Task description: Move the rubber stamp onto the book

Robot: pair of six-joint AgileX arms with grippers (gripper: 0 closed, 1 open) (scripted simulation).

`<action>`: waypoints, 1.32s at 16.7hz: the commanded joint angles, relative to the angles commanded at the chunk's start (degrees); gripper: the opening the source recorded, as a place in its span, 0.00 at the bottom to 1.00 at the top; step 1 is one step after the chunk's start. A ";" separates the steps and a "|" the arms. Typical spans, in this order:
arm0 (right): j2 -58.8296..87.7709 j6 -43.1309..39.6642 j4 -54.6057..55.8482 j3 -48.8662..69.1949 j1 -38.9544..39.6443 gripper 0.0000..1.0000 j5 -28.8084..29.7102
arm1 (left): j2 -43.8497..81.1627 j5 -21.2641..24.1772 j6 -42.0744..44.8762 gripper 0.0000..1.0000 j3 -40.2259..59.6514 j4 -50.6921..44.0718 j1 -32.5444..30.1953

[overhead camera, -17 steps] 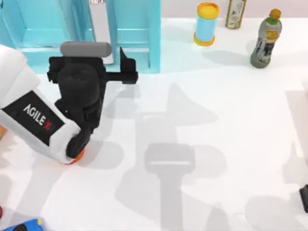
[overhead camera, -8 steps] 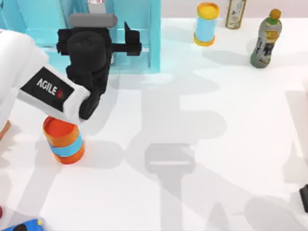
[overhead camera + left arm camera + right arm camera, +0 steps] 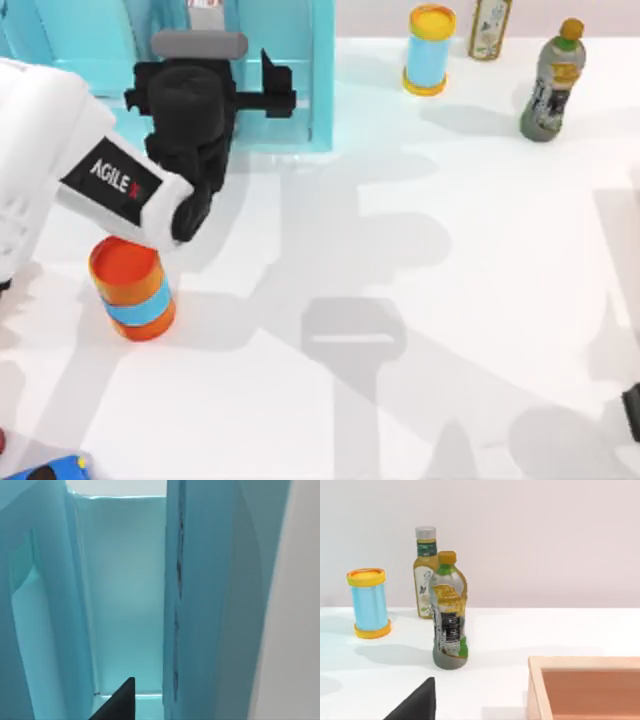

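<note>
Where the worktop (image 3: 420, 300) meets its left edge, low down, there is a dark red sliver (image 3: 2, 440). It may be the top of the rubber stamp, but too little of it shows to be sure. Just to the right of it, at the bottom edge, lies part of a small blue object (image 3: 45, 468).

Further up stands an orange can with a blue band (image 3: 130, 295), upright and touching nothing. My left arm reaches in over it from the left, its white forearm passing just above the can's rim in the top view.

The left end effector (image 3: 198, 55) is at the back of the worktop, up against the front of the light-blue shelf unit (image 3: 285, 60). The left wrist view looks into one of the shelf's tall, narrow bays, with an upright divider (image 3: 195, 605) close alongside. I cannot tell how far this end effector is open, or whether it has hold of anything.

To the right along the back stand three things:
- a light-blue can with yellow ends (image 3: 430, 50)
- a bottle with a pale label (image 3: 490, 28)
- nearer the front, a dark bottle with an orange cap (image 3: 550, 85)

All three are upright and apart from one another.

The right end effector (image 3: 632, 412) is parked at the worktop's right edge, near the front. How far open it is I cannot tell. Its wrist view faces the two bottles and the can, with the corner of a tan wooden box (image 3: 540, 690) close by.
</note>
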 joint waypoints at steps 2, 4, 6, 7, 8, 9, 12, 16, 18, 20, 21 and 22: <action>0.00 0.00 0.00 0.00 0.00 1.00 0.00 | 0.00 0.00 0.00 0.77 0.00 0.00 0.00; 0.00 0.00 0.00 0.00 0.00 1.00 0.00 | 0.00 0.00 0.00 0.62 0.00 0.00 0.00; 0.00 0.00 0.00 0.00 0.00 1.00 0.00 | 0.00 0.00 0.00 0.47 0.00 0.00 0.00; 0.00 0.00 0.00 0.00 0.00 1.00 0.00 | 0.00 0.00 0.00 0.40 0.00 0.00 0.00; 0.00 0.00 0.00 0.00 0.00 1.00 0.00 | 0.00 0.00 0.00 0.32 0.00 0.00 0.00; 0.00 0.00 0.00 0.00 0.00 1.00 0.00 | 0.00 0.00 0.00 0.25 0.00 0.00 0.00; 0.00 0.00 0.00 0.00 0.00 1.00 0.00 | 0.00 0.00 0.00 0.02 0.00 0.00 0.00; 0.00 0.00 0.00 0.00 0.00 1.00 0.00 | 0.00 0.00 0.00 0.00 0.00 0.00 0.00; 0.00 0.00 0.00 0.00 0.00 1.00 0.00 | 0.00 0.00 0.00 0.00 0.00 0.00 0.00; 0.00 0.00 0.00 0.00 0.00 1.00 0.00 | 0.00 0.00 0.00 0.00 0.00 0.00 0.00; 0.00 0.00 0.00 0.00 0.00 1.00 0.00 | -0.10 0.01 0.05 0.00 -0.02 -0.02 -0.28; 0.00 0.00 0.00 0.00 0.00 1.00 0.00 | -0.19 -0.02 0.05 0.00 -0.03 -0.10 -0.30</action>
